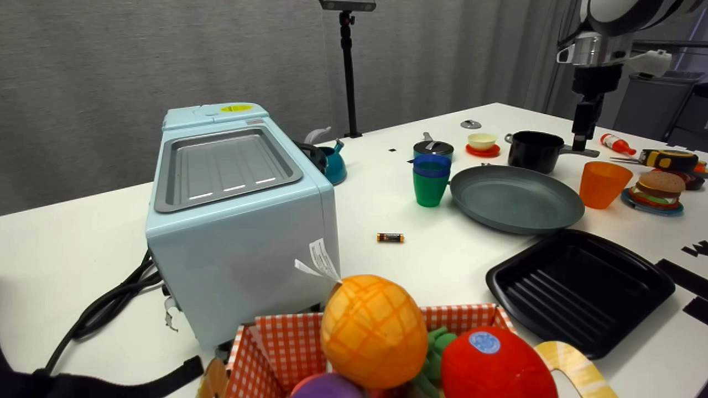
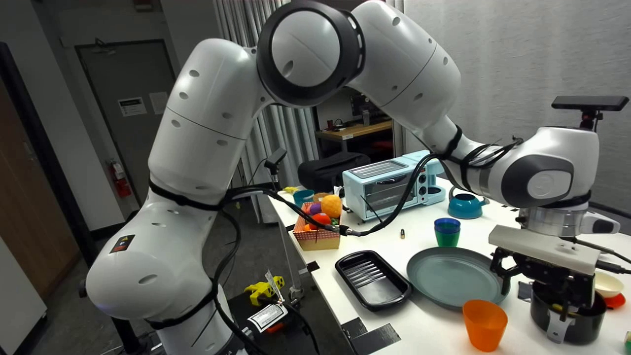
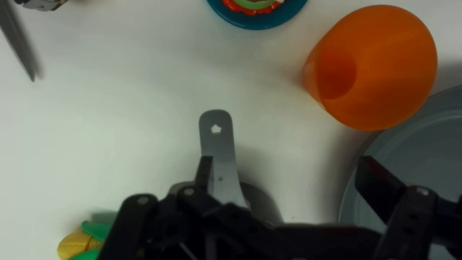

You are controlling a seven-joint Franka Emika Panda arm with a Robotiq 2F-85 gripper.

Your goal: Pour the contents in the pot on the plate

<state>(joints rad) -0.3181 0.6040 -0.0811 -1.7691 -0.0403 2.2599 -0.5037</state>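
You have the gripper (image 3: 285, 160) spread wide, holding nothing, at the handle (image 3: 219, 151) of the pot (image 1: 533, 153), standing just beyond the plate (image 1: 514, 199) toward the far corner of the table (image 1: 437, 260) in an exterior view.

1. In the wrist view, the blurred pincer (image 3: 285, 160) hides most of the bowl of the black saucepan (image 3: 223, 159).
2. In an exterior view, yellow bits (image 2: 557, 306) inside it are too small to count.
3. In the wrist view, the dark grey plate (image 3: 429, 151) runs off the right edge, a toy hamburger (image 3: 257, 4) off the top.
4. A toy corn cob (image 3: 75, 243) is cut by its lower edge.
5. In an exterior view, the checked basket (image 1: 287, 342) is cropped below; lettering on the battery (image 1: 390, 237) is unreadably small.
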